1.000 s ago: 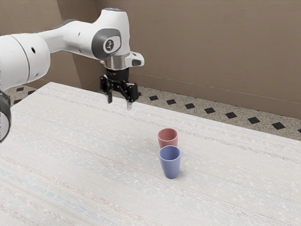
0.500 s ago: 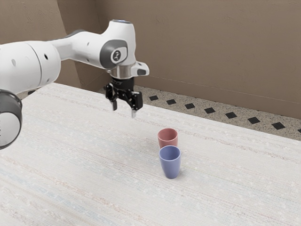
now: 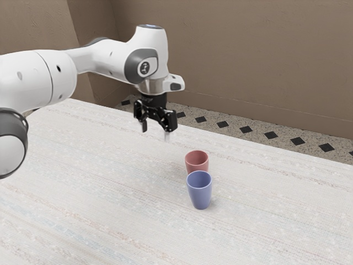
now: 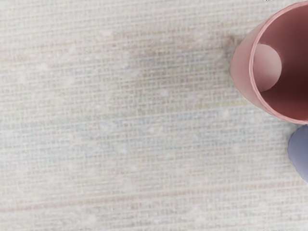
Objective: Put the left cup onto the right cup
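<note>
- Pink cup [image 3: 197,162]: smooth, tapered, open-topped. It stands upright on the table, just right of the exterior view's centre.
- Blue cup [image 3: 199,189]: same tapered shape, matte, upright. It stands directly below the pink cup in the frame. Whether the two touch cannot be told.
- Gripper [image 3: 156,128]: black, its fingers spread wide with nothing between them. It hangs above the table, upper left of the cups and well apart from them.
- Table [image 3: 83,182]: pale, with a fine woven texture.
- Arm [image 3: 83,61]: glossy white shells. The mark on its grey joint cap is too small to read.
</note>
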Robot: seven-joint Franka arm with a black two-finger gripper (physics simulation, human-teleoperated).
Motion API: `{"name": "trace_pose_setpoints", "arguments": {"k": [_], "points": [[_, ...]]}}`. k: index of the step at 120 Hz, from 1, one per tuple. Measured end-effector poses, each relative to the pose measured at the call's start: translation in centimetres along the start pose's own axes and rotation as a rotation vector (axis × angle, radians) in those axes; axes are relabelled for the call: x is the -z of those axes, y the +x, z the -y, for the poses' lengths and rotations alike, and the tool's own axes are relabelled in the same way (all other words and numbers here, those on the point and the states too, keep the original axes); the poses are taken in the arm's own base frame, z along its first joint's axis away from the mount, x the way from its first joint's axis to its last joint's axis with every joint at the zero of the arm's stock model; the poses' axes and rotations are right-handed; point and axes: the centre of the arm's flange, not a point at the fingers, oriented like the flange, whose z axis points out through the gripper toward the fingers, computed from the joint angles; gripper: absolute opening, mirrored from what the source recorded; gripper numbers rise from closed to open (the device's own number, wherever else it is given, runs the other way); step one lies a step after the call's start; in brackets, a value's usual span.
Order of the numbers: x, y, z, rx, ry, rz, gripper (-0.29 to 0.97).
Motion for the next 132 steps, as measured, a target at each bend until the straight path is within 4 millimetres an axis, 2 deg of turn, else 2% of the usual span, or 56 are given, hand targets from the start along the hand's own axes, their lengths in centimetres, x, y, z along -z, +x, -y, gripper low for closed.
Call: {"name": "trace_pose_setpoints", "arguments": {"k": [47,93,132], "points": [[-0.1,-0.2,-3.1,0.093,-0.03,0.006,0.68],[-1.0,-0.1,-4.8,0.26,-0.047,0.034,0.68],[-2.5,1.1,-5.8,0.358,-0.038,0.042,0.68]]}}
